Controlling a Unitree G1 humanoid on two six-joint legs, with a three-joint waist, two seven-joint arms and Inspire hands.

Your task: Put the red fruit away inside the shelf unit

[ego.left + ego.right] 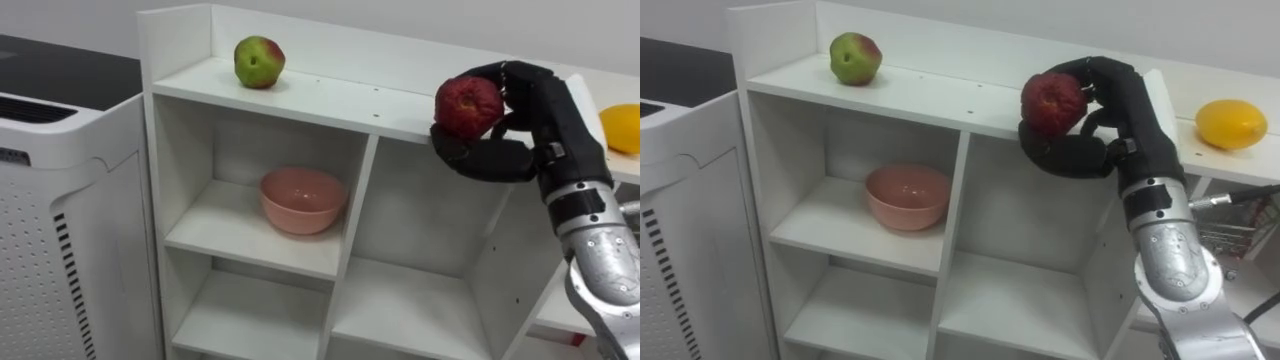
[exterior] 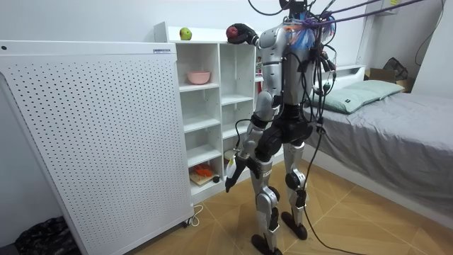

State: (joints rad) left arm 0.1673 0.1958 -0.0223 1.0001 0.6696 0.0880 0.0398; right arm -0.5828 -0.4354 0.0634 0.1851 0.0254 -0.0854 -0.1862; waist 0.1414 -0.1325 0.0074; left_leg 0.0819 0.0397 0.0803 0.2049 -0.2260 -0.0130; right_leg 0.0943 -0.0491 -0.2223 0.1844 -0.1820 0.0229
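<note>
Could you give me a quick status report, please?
Right robot hand shut on red apple, at top shelf edge. Left robot hand hangs low. Green apple, yellow fruit well aside.

You have a pink bowl (image 1: 303,199) sitting upright, just right of a tall white perforated unit (image 1: 60,230) with a dark top. In the room view that unit stands at the left on the wooden floor (image 2: 212,234), and a dark bundle (image 2: 39,237) lies on the floor at its near left corner. On the right you'll see a bed (image 2: 403,142) with a grey cover and a pale green pillow (image 2: 361,92) lying on it.
</note>
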